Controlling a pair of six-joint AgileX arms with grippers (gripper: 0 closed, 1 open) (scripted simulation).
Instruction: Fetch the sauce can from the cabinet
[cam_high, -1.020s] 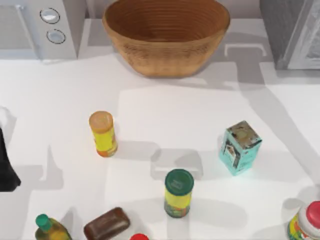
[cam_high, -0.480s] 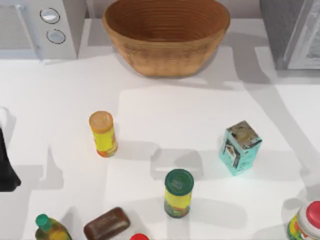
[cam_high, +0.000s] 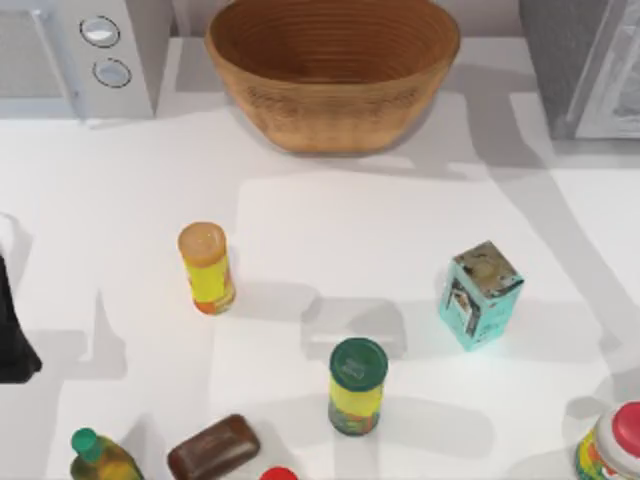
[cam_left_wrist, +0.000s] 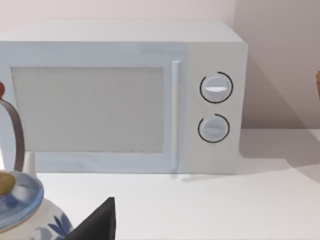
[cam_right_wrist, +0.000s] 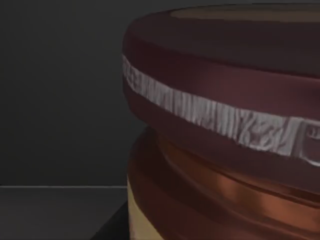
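Note:
The sauce can (cam_right_wrist: 225, 125) looms very close in the right wrist view, with a dark maroon rim, a pale band and a cream label below. It stands inside the dark interior of the cabinet (cam_right_wrist: 60, 100). A dark wedge of my right gripper (cam_right_wrist: 112, 226) shows beside the can's lower part. From above, the grey cabinet (cam_high: 560, 60) stands at the back right with its paler door panel (cam_high: 615, 80). My left gripper (cam_high: 12, 340) is parked at the table's left edge.
A wicker basket (cam_high: 335, 120) sits at the back centre, and a white microwave (cam_high: 80, 55) at the back left. On the table stand an orange-capped yellow bottle (cam_high: 207, 268), a green-lidded yellow jar (cam_high: 357, 385) and a teal carton (cam_high: 480, 293). A teapot (cam_left_wrist: 20, 205) is near my left gripper.
The arm's shadow beside the cabinet has shifted, and the pale outline on the table there has gone. The objects on the table and the left arm have not moved.

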